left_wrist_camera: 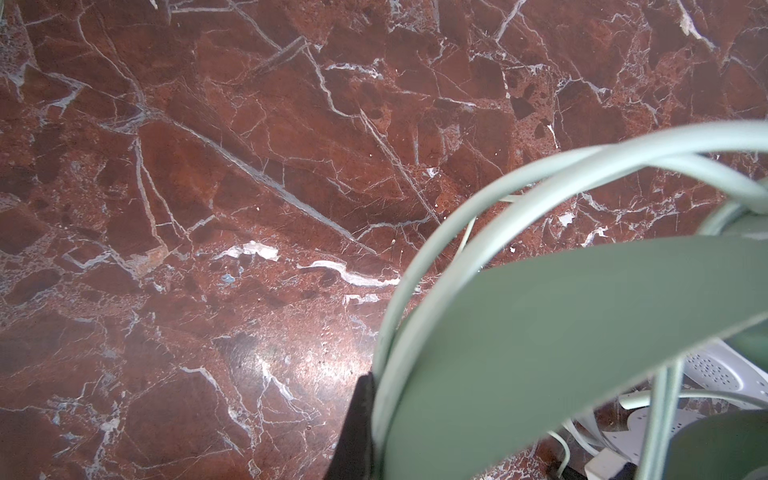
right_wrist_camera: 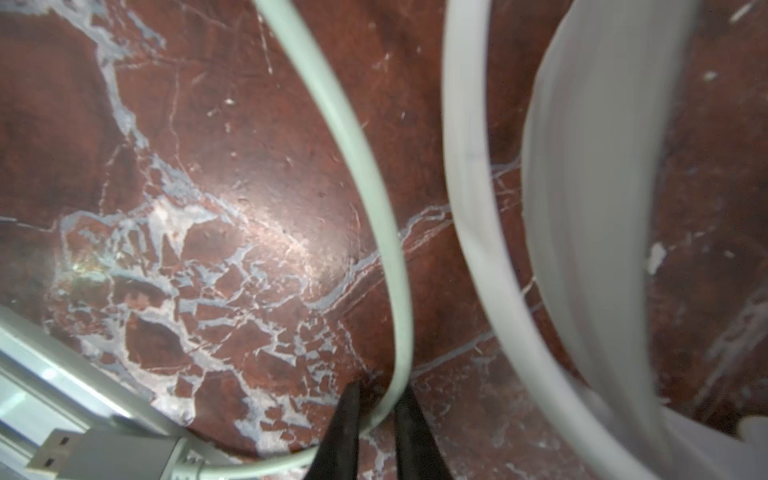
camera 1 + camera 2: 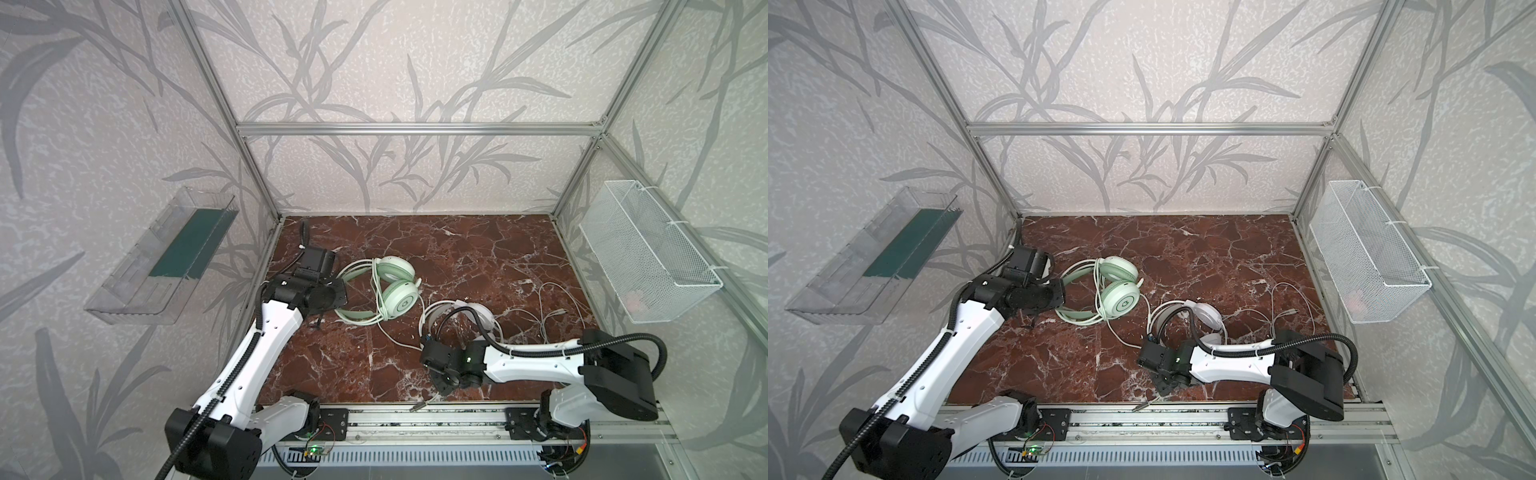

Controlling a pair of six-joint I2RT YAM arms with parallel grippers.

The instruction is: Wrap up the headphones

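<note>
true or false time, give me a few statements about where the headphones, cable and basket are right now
1. The mint-green headphones lie left of the white headphones in both top views. True.
2. Both headsets sit in the wire basket. False: both lie on the marble table, outside the wire basket.
3. A pale cable runs between the right gripper's fingers. True.
4. That cable's USB plug lies by the back wall. False: it lies at the table's front edge, by the rail.
</note>
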